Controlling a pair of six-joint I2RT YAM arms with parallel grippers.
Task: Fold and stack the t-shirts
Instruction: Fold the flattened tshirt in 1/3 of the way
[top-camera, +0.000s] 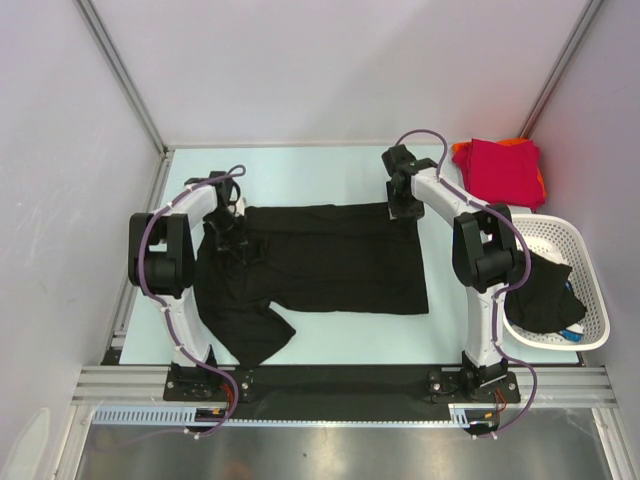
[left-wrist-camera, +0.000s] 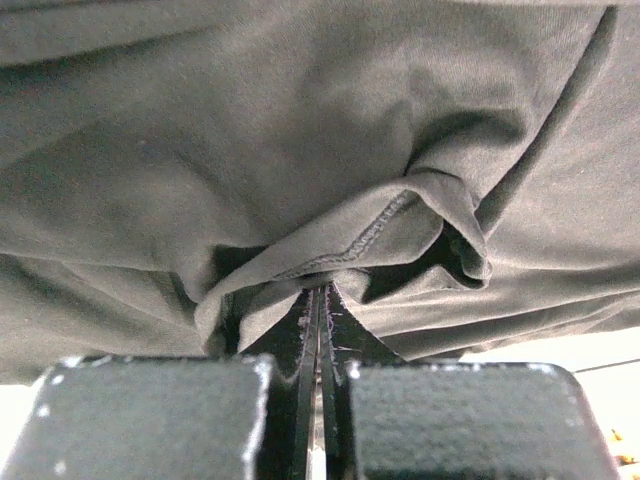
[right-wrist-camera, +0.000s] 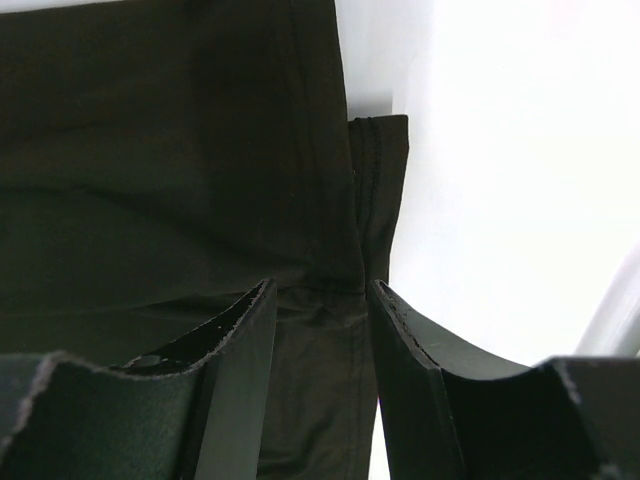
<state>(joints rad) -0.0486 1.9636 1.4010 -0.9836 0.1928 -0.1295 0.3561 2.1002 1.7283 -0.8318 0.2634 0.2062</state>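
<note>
Bench (top-camera: 330, 160): black shirt (top-camera: 340, 260) flat, long axis left-right.
Left end effector (left-wrist-camera: 318, 300): shut at loose fold inside shirt's left part.
Right end effector (right-wrist-camera: 320, 290): apart, astride far-right corner.

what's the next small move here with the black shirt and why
Probably close the right end effector on the hem corner it straddles. The left end effector is shut on a pinch of the black t-shirt, while the right one's jaws stand apart around the cloth; both need a grip before the far edge can be folded over.
</note>
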